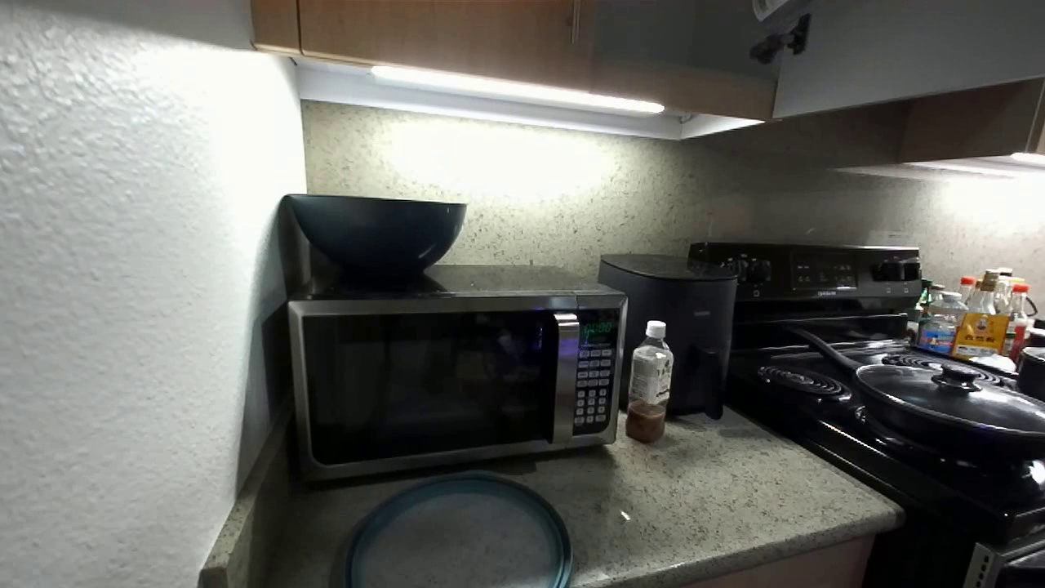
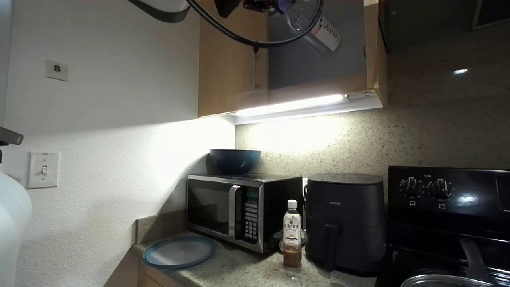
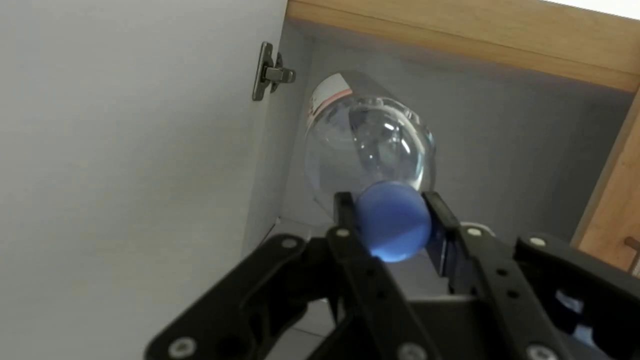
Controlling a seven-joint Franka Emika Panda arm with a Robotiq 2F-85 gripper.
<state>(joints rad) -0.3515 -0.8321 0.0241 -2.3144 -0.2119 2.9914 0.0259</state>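
Evian bottle (image 2: 326, 34), in tool (image 3: 390, 212), brown liquid (image 2: 292, 258) in white-capped bottle (image 2: 292, 233)

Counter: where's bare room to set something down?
Best: front of the counter, bordered by blue-rimmed disc, white-capped bottle, fryer and stove. Also atop the microwave, beside the bowl. Crowded: microwave-fryer gap, bottle in front.

A: ugh, an exterior view chops the gripper (image 2: 281, 5) off at the top
B: wrist view's no better: neck of the clear bottle (image 3: 370, 145) is hidden behind its blue cap (image 3: 393, 222), most of its label (image 3: 331, 92) is turned away
A: round blue-rimmed thing (image 1: 469, 482) by the front edge of the countertop (image 1: 735, 490)?
B: cut off at the bottom in that exterior view. small print on the white-capped bottle (image 1: 651, 376)? way too tiny
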